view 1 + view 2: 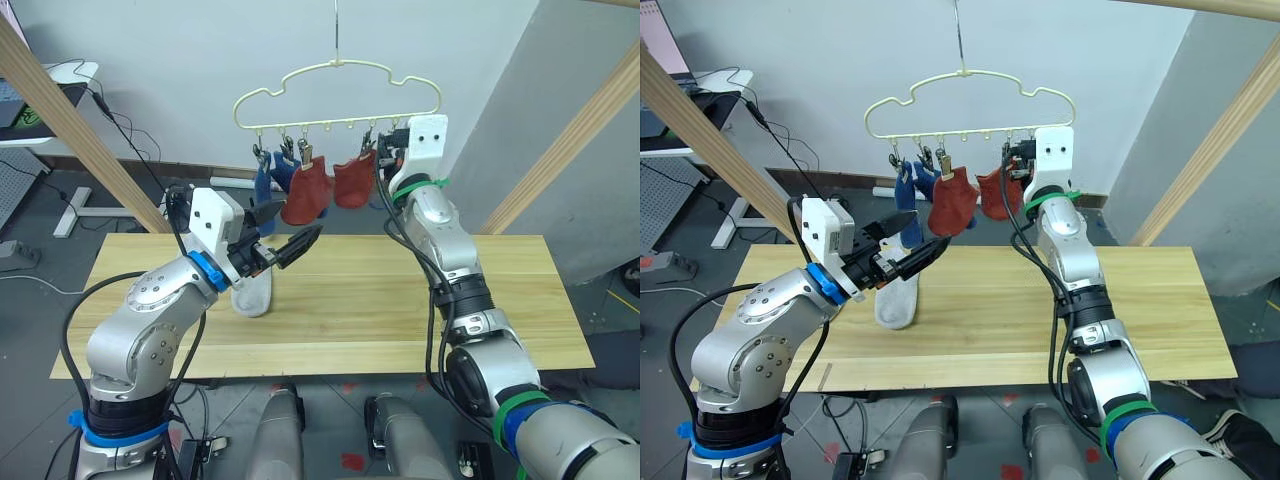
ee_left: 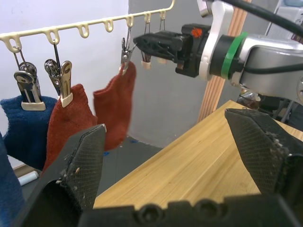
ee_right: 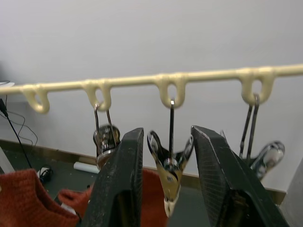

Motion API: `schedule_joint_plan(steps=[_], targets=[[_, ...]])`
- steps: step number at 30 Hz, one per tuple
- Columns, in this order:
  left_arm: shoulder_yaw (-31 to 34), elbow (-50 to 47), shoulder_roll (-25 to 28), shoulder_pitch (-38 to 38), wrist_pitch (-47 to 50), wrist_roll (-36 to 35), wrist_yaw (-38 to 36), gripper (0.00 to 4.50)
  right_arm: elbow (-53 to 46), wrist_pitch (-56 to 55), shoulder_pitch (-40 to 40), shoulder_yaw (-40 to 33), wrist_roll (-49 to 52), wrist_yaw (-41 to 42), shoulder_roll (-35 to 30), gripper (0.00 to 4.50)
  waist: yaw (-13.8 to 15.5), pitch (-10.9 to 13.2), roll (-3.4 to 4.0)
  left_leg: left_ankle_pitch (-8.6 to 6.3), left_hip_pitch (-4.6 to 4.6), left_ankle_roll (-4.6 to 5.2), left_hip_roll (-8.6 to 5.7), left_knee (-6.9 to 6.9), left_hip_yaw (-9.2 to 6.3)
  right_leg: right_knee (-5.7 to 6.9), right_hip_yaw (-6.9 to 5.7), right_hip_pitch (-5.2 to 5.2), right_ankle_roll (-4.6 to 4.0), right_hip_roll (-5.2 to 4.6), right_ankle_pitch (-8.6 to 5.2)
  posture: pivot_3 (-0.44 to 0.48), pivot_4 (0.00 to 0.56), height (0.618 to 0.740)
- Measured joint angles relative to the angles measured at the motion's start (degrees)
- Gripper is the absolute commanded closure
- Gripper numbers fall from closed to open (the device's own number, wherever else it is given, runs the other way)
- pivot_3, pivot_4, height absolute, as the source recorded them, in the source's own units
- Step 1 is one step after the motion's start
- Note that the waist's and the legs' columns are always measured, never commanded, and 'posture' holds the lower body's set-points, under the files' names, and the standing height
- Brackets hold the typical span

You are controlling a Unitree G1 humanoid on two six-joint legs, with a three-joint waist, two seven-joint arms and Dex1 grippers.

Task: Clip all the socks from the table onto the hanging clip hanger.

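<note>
Left end effector [image 1: 283, 236] sits nearest, raised above the desk [image 1: 400, 300], fingers spread wide and holding nothing. One light grey sock [image 1: 254, 295] lies flat on the desk directly below and slightly behind it, long axis running roughly front to back; I see no second grey sock, may be hidden by the arm. Clip hanger [image 1: 335, 95] hangs above the far desk edge. Clipped on already: two blue socks [image 1: 272, 178] at the hanger's left side, then a rust red sock [image 1: 305, 193], then another rust red sock [image 1: 352, 183] further right.

Right end effector [image 3: 166, 177] is up at the hanger's right end, fingers open, one on each side of an empty metal clip [image 3: 169, 177] without squeezing it; looks like it is lined up to pinch the clip open.

Key relation: grey sock is straight down from the left end effector, well apart from the right one, so left arm is the nearer picker. Judgement: four socks done, grey still to go; next move needs left to drop down onto the sock.
</note>
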Motion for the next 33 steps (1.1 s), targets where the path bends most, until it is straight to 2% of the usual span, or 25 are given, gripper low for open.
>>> schedule_joint_plan(steps=[6, 12, 14, 24, 26, 28, 33], targets=[[0.0, 0.0, 0.02, -0.01, -0.48, 0.02, 0.0, 0.0, 1.68, -0.51, -0.66, -0.8, 0.0, 0.07, 0.06, 2.86, 0.0, 0.0, 0.0, 0.0, 0.0, 0.0, 0.0, 0.0, 0.0, 0.01, 0.0, 0.0, 0.0, 0.0, 0.0, 0.098, 0.26, 0.74], [0.01, 0.0, -0.03, -0.01, -1.04, -0.18, 0.0, 0.0, 2.08, -0.74, -1.17, -0.84, 0.28, 0.4, 0.23, 4.29, 0.01, 0.0, 0.0, 0.0, 0.0, 0.0, 0.0, 0.0, 0.01, 0.0, 0.0, 0.0, 0.0, 0.0, 0.0, 0.099, 0.262, 0.74], [0.14, -0.01, -0.22, -0.01, -1.19, -0.67, 0.0, 0.0, 2.11, -0.93, -1.17, -0.85, 0.34, 0.43, 0.23, 4.49, 0.0, 0.0, 0.0, 0.0, 0.0, 0.0, 0.0, 0.0, 0.01, 0.01, 0.01, 0.0, 0.0, -0.01, 0.0, 0.099, 0.262, 0.74], [0.39, 0.23, -0.34, 1.47, -3.02, -0.63, 0.16, 0.0, 1.71, -0.22, -1.18, -0.83, 0.56, 2.8, -1.37, 4.49, -0.02, 0.0, 0.0, 0.0, 0.01, 0.0, 0.0, 0.0, 0.02, 0.01, 0.02, 0.0, 0.0, -0.01, 0.0, 0.09, 0.265, 0.74], [0.38, 2.08, 0.3, 3.53, -4.66, 1.57, 0.31, 0.0, 0.78, 1.44, -1.18, -0.85, 1.14, 4.84, -2.74, 4.49, -0.02, 0.0, 0.01, 0.0, 0.01, 0.0, 0.0, -0.01, 0.01, 0.02, 0.0, 0.0, 0.0, -0.01, 0.0, 0.084, 0.269, 0.74], [0.04, 6.24, 2.14, 5.89, -7.96, 6.71, 0.76, 0.0, -1.12, 4.69, -1.09, -0.79, 2.5, 8.02, -4.15, 4.49, -0.09, 0.01, 0.03, 0.0, 0.06, 0.01, 0.02, -0.03, 0.05, 0.05, 0.04, -0.01, -0.01, 0.0, 0.0, 0.083, 0.272, 0.74], [-4.19, 22.76, 3.18, 6.24, -15.1, 20.12, 4.26, 0.0, -7.88, 13.37, 0.8, -0.7, 4.98, 14.67, -8.05, 4.49, 0.38, 0.03, 0.05, 0.0, 0.04, 0.03, 0.0, -0.01, 0.08, 0.04, 0.02, -0.02, -0.01, -0.02, 0.0, 0.075, 0.275, 0.74]])
